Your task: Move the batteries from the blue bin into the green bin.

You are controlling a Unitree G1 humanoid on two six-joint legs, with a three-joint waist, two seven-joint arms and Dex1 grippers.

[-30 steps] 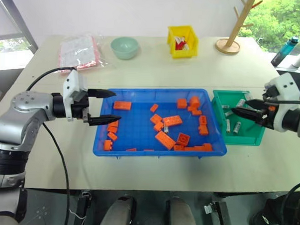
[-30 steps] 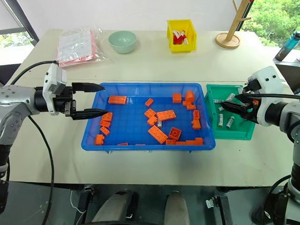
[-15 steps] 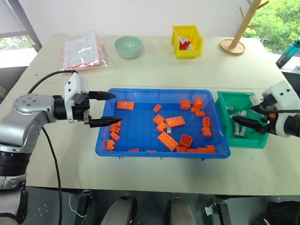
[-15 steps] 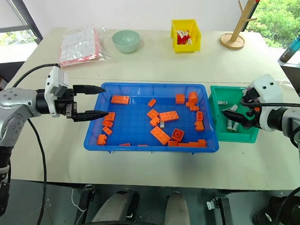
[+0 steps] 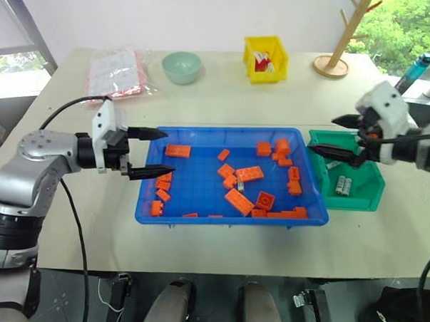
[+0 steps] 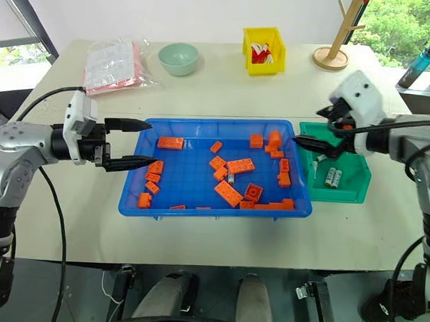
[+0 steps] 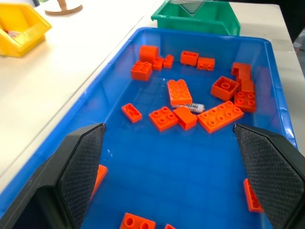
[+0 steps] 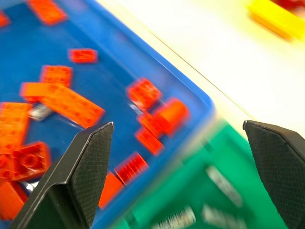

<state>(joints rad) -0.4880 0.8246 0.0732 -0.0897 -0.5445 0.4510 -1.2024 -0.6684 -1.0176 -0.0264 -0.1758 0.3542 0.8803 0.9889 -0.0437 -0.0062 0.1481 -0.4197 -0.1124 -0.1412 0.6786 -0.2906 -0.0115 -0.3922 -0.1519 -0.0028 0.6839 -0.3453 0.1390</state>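
Right gripper [image 5: 332, 135], jaws wide and empty, hovering between green bin [image 5: 363, 199] and blue bin [image 5: 198, 216]; next, reaching left for the battery [image 5: 240, 184] lying among orange bricks [image 5: 238, 201]; left gripper [image 5: 152, 153] idling wide.

No readable text, labels, brands or numbers anywhere. Battery [image 7: 188, 106] in the blue bin [image 7: 119, 62] has dark print on its casing, too small to read. Plastic packet [image 5: 115, 72] on the table shows a red-and-white pattern, nothing legible. Items in the yellow bin [image 5: 264, 58] show red and white, no letters made out.
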